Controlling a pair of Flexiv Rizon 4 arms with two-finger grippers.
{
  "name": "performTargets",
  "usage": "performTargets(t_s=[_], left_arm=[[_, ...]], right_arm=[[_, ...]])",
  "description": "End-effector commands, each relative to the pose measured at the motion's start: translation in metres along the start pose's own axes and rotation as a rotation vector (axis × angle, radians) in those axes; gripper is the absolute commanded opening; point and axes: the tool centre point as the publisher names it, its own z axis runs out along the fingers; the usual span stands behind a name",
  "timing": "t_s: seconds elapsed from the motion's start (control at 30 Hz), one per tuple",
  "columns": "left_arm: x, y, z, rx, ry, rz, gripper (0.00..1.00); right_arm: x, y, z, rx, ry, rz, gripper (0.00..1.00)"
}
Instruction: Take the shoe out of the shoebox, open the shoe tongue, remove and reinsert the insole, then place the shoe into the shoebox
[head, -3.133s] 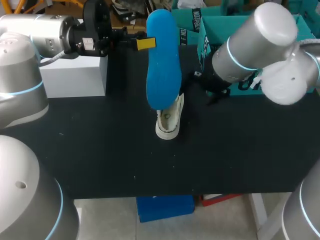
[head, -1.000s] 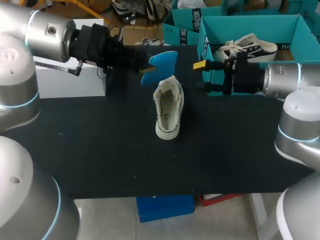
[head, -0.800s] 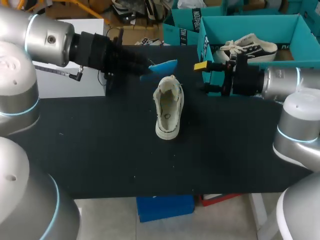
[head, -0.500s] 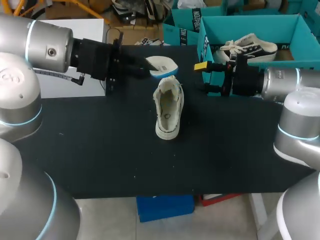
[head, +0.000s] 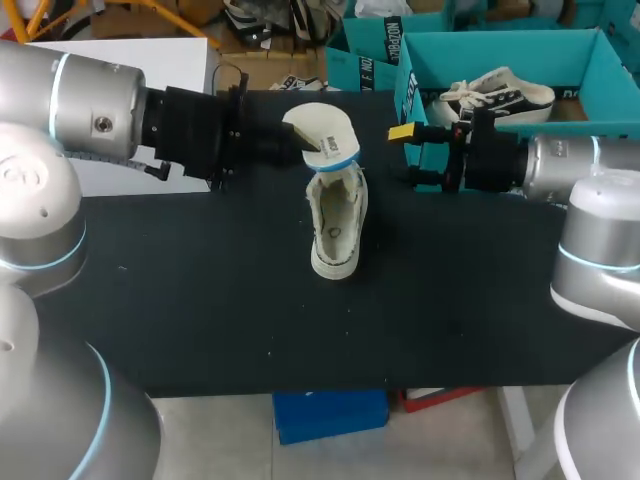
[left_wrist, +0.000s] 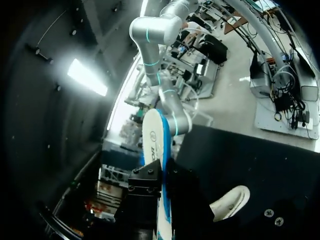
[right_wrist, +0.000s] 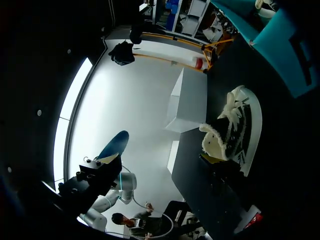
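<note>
My left gripper pinches the blue-backed cream insole; it may buckle against the cream canvas shoe at its collar. My right gripper gapes, empty.

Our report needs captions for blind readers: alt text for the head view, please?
The left tool holds an insole just above the white shoe on the black table. The right tool hangs open beside the teal shoebox.

Cream shoe, white insole with blue underside, teal shoebox, black table
</note>
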Motion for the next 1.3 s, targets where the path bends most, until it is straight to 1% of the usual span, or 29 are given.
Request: performTargets(t_s=[0.03, 0.1, 0.17, 0.27, 0.3, 0.37, 0.4, 0.47, 0.6, 0.67, 0.73, 0.87, 0.97, 1.0, 1.03, 1.1, 1.17, 1.23, 1.3], left_arm=[[0.043, -0.039, -0.008, -0.053, -0.109, 0.061, 0.0], [0.06, -0.045, -0.007, -0.047, -0.122, 0.063, 0.0], [0.076, -0.048, -0.007, -0.075, -0.112, 0.091, 0.0], [0.094, -0.047, -0.006, -0.087, -0.138, 0.147, 0.0], [0.099, -0.048, -0.006, -0.078, -0.156, 0.189, 0.0], [0.109, -0.046, -0.004, -0.093, -0.135, 0.24, 0.0], [0.115, -0.044, -0.003, -0.071, -0.156, 0.259, 0.0], [0.127, -0.041, -0.002, -0.082, -0.146, 0.288, 0.0], [0.151, -0.03, 0.005, -0.049, -0.162, 0.315, 0.0], [0.161, -0.024, 0.01, -0.054, -0.136, 0.354, 0.0], [0.167, -0.017, 0.013, -0.049, -0.135, 0.378, 0.0], [0.176, 0.001, 0.023, -0.068, -0.059, 0.456, 0.0], [0.181, 0.016, 0.032, -0.06, -0.021, 0.443, 0.0], [0.182, 0.021, 0.034, -0.054, -0.006, 0.446, 0.0], [0.182, 0.024, 0.037, -0.064, 0.03, 0.478, 0.0], [0.182, 0.03, 0.04, -0.067, 0.042, 0.49, 0.0], [0.181, 0.042, 0.044, -0.098, 0.079, 0.534, 0.0], [0.18, 0.05, 0.046, -0.117, 0.091, 0.566, 0.0], [0.178, 0.057, 0.047, -0.108, 0.068, 0.55, 0.0]], right_arm=[[-0.001, 0.0, 0.002, -0.002, -0.001, 0.0, 1.0], [-0.001, 0.0, 0.002, -0.002, -0.001, 0.0, 1.0], [-0.001, 0.0, 0.002, -0.002, -0.001, 0.0, 1.0], [-0.001, 0.0, 0.002, -0.002, -0.001, 0.0, 1.0], [-0.001, 0.0, 0.002, -0.002, -0.001, 0.0, 1.0], [-0.001, 0.0, 0.002, -0.002, -0.001, 0.0, 1.0], [-0.001, 0.0, 0.002, -0.002, -0.001, 0.0, 1.0], [-0.001, 0.0, 0.002, -0.002, -0.001, 0.0, 1.0], [-0.001, 0.0, 0.002, -0.002, -0.001, 0.0, 1.0], [-0.001, 0.0, 0.002, -0.002, -0.001, 0.0, 1.0], [-0.001, 0.0, 0.002, -0.002, -0.001, 0.0, 1.0], [-0.001, 0.0, 0.002, -0.002, -0.001, 0.0, 1.0], [-0.001, 0.0, 0.002, -0.002, -0.001, 0.0, 1.0], [-0.001, 0.0, 0.002, -0.002, -0.001, 0.0, 1.0], [-0.001, 0.0, 0.002, -0.002, -0.001, 0.0, 1.0], [-0.001, 0.0, 0.002, -0.002, -0.001, 0.0, 1.0], [-0.001, 0.0, 0.002, -0.002, -0.001, 0.0, 1.0], [-0.001, 0.0, 0.002, -0.002, -0.001, 0.0, 1.0], [-0.001, 0.0, 0.002, -0.002, -0.001, 0.0, 1.0]])
